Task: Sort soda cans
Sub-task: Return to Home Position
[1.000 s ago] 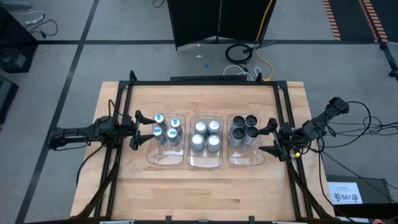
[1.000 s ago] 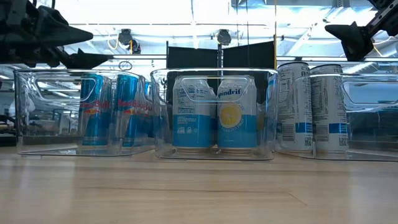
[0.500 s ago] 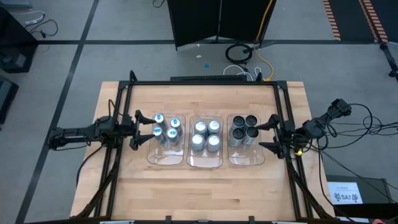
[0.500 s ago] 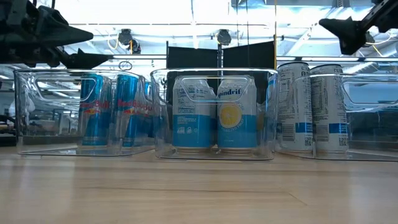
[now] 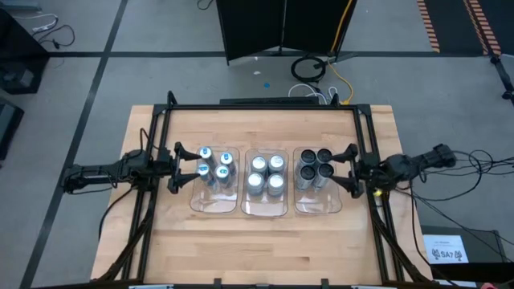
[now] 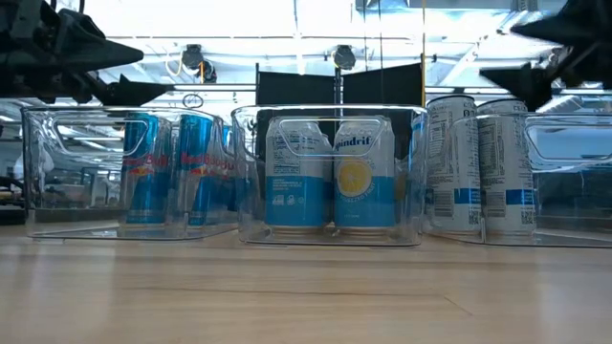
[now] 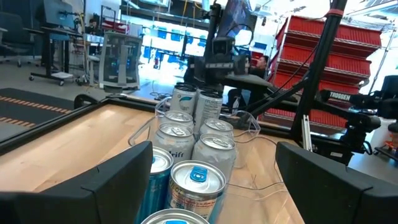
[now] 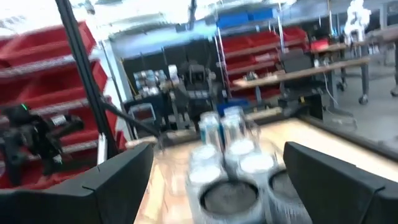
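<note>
Three clear trays stand in a row at mid-table, and the soda cans stand upright on their bases inside them. Blue-marked cans [image 5: 215, 167] fill the left tray, bright silver cans [image 5: 267, 175] the middle one, dark-topped cans [image 5: 315, 167] the right one. My left gripper [image 5: 177, 168] hangs open just left of the left tray, above rim height [image 6: 143, 72], and points level at the blue-marked cans [image 7: 198, 180]. My right gripper [image 5: 351, 170] hangs open just right of the right tray, also above the rim [image 6: 516, 53], facing the dark-topped cans [image 8: 231, 198]. Neither touches anything.
A black frame [image 5: 257, 107] runs along the table's far edge and down both sides behind the arms. Bare wood [image 5: 257, 249] lies between the trays and the near edge. Cables [image 5: 317, 76] lie on the floor beyond the table.
My right arm has swung about its base, so its gripper now points straight at the table's left, level with the dark-topped cans. The gripper has shifted slightly toward the far edge, sunk a little and rolled. It has stayed open. The cans have kept still.
</note>
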